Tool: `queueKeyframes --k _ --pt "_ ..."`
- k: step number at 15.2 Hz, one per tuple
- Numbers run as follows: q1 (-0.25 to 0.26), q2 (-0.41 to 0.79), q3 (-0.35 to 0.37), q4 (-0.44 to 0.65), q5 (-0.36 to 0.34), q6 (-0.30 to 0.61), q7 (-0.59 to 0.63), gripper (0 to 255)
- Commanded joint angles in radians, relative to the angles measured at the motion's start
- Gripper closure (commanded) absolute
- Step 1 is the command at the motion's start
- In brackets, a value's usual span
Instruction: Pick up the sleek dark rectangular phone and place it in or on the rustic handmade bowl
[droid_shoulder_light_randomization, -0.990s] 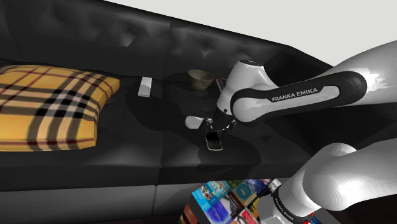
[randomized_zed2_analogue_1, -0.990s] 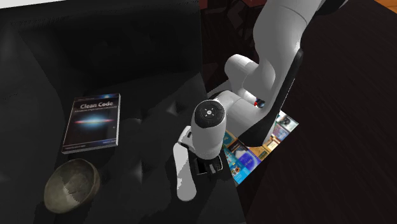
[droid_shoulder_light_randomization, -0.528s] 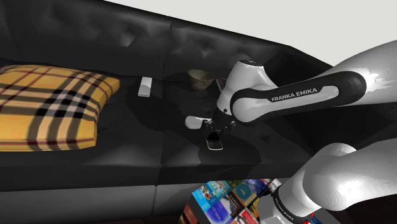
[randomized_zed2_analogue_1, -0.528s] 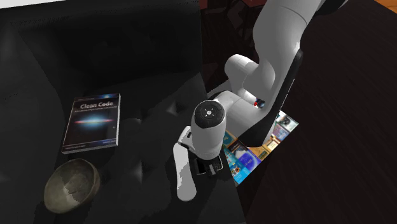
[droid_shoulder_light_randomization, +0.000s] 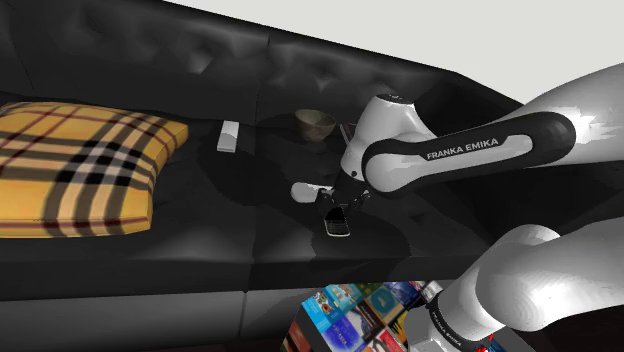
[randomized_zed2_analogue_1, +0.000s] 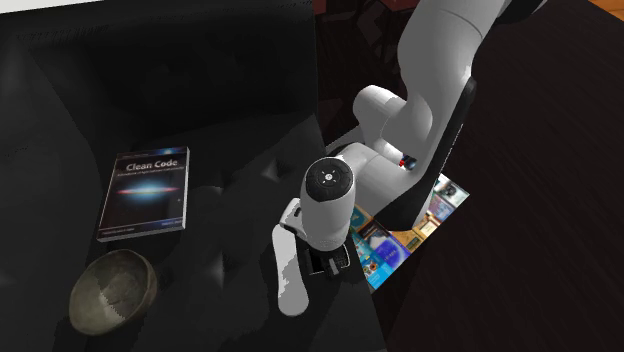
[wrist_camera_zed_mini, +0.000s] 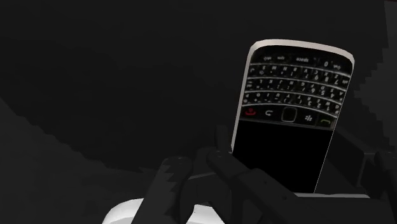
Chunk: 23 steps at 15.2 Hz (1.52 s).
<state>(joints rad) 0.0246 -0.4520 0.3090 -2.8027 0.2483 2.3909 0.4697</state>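
On the seat of the black sofa (droid_shoulder_light_randomization: 150, 270), the dark phone (droid_shoulder_light_randomization: 337, 223) lies flat and face up, directly under the hand (droid_shoulder_light_randomization: 338, 203). The white arm (droid_shoulder_light_randomization: 470, 150) reaches over it from the shoulder view's 3 o'clock side.

From the wrist, the phone (wrist_camera_zed_mini: 289, 114) shows a silver rim. Its keypad end is farther from the hand (wrist_camera_zed_mini: 299, 162) and its blank screen end is nearer. The black fingers (wrist_camera_zed_mini: 219, 159) stand spread, with the screen end between them. One finger is just beside the phone's edge, but I cannot tell whether it touches.

The brownish bowl (droid_shoulder_light_randomization: 315, 123) sits on the sofa toward 12 o'clock from the phone, well apart from it. A yellow plaid cushion (droid_shoulder_light_randomization: 75, 165) rests far out at 9 o'clock.

In the second exterior view, a book (randomized_zed2_analogue_1: 143, 192) titled "Clean Code" lies at about 1 o'clock from the bowl (randomized_zed2_analogue_1: 112, 291), near it but not touching. The stand (randomized_zed2_analogue_1: 405, 235), covered in colourful pictures, sits at the sofa's front edge.
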Motion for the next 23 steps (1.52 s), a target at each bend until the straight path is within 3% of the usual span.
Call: queueKeyframes --k 1,23 --pt "0.001 -0.011 -0.002 0.005 -0.001 -0.018 0.000 255" --pt "-0.007 -0.188 -0.054 0.195 -0.039 -0.383 0.014 255"
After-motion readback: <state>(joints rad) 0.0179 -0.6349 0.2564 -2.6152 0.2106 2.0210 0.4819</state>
